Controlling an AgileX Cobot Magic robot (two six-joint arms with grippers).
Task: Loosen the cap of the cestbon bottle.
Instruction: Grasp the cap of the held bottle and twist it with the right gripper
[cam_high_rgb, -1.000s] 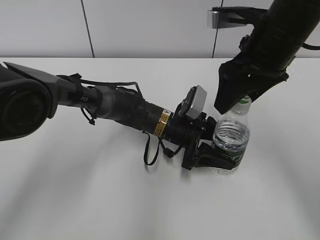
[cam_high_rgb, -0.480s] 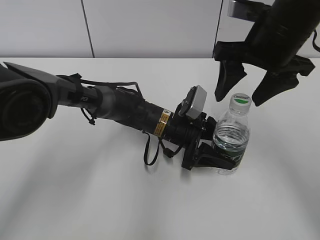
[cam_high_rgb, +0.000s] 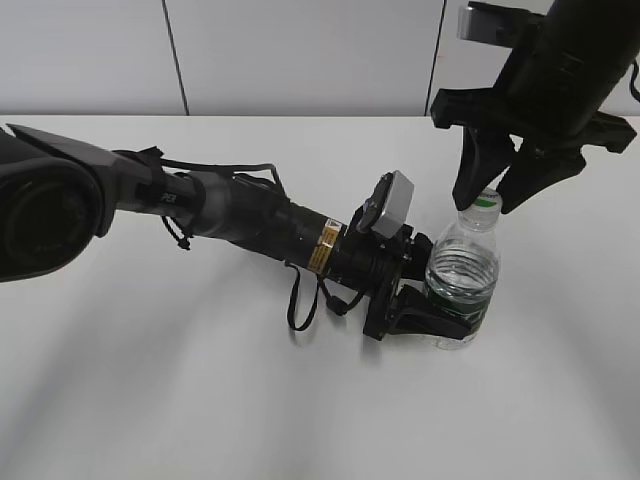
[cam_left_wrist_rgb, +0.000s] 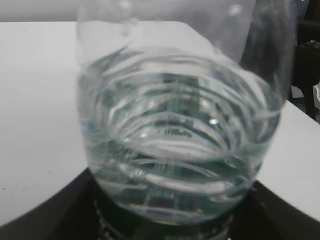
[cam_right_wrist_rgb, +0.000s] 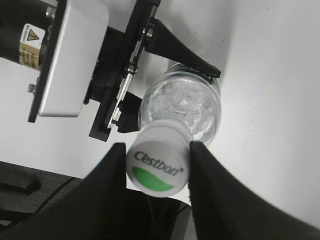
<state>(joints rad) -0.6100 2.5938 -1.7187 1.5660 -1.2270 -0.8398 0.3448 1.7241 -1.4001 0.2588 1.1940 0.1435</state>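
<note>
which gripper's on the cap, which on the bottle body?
Right gripper pinches the cap from above; left gripper clamps the cestbon bottle low at its label.

"Cestbon" is printed on the cap (cam_right_wrist_rgb: 156, 167); a yellow warning sticker (cam_right_wrist_rgb: 26, 41) sits on the left arm

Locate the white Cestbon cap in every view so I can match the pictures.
Exterior view: the small round white plastic screw cap with a green patch sits right of centre, between the right gripper fingers.
Left wrist view: not in it.
Right wrist view: lower centre.
Shared landmark: the clear plastic water bottle.
</note>
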